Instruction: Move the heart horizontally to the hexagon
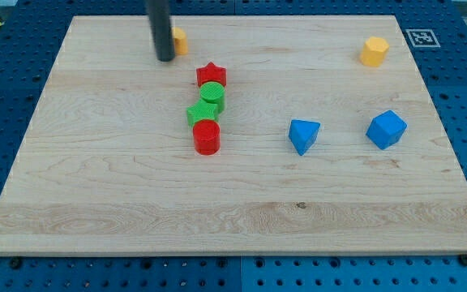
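Observation:
A yellow block (181, 40) lies near the view's top left, partly hidden behind my rod; its shape reads as a heart but I cannot be sure. A yellow hexagon (374, 50) lies at the view's top right, at about the same height in the view. My tip (165, 58) rests on the board just left of and slightly below the partly hidden yellow block, close to it; contact cannot be told.
A red star (212, 75), a green cylinder (212, 94), a green star (200, 113) and a red cylinder (207, 136) form a tight column below and right of my tip. A blue triangle (303, 135) and a blue cube-like block (387, 129) lie at the right.

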Robot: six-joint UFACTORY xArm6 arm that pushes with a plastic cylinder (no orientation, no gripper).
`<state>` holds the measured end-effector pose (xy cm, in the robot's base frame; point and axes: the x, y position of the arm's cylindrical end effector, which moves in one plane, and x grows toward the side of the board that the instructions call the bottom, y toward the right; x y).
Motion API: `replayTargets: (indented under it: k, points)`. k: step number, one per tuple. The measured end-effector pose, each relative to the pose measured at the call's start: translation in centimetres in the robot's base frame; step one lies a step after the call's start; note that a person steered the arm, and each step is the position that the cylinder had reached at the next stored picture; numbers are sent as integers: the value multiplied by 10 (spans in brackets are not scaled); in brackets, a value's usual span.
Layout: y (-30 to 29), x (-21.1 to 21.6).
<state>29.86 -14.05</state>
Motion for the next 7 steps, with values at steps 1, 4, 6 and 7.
replayTargets:
  k: [1, 4, 6, 7]
  points:
    - [-18, -11]
    - [147, -32]
    - [153, -34]
    - [151, -19]
